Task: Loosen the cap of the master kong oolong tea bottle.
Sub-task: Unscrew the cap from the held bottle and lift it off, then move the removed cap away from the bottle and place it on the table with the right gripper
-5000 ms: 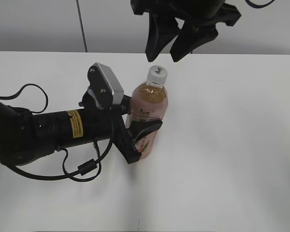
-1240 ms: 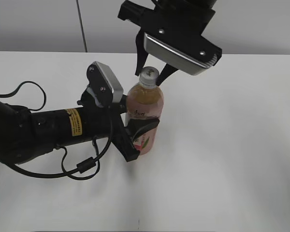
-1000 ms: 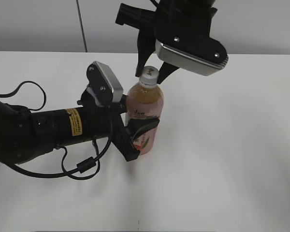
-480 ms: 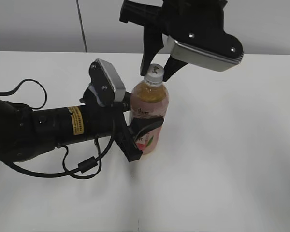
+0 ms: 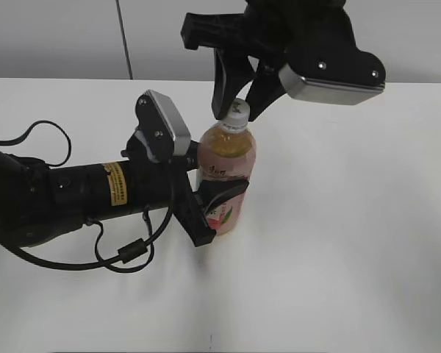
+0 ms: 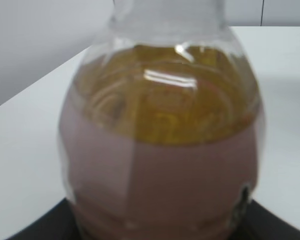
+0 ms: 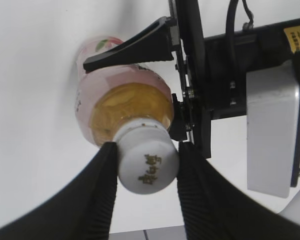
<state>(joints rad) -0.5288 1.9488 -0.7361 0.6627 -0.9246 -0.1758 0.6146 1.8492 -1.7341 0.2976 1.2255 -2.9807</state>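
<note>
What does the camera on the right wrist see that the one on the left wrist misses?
Only the right wrist view shows the white cap pinched between the right gripper fingers, plus the left gripper clamped on the bottle's label. Only the left wrist view gives a blurred close-up of the tea's surface inside. Both show the master kong oolong tea bottle and the white table.

Dark characters sat printed on top of the white cap (image 7: 148, 168), low in the middle of the right wrist frame, though too blurred to read. In the exterior frame, the bottle (image 5: 226, 173) carried dark characters on its pink label, perhaps Chinese, too small to make out. Left of it, a yellow sticker (image 5: 115, 185) on the left arm (image 5: 73, 198) showed tiny unreadable print.
</note>
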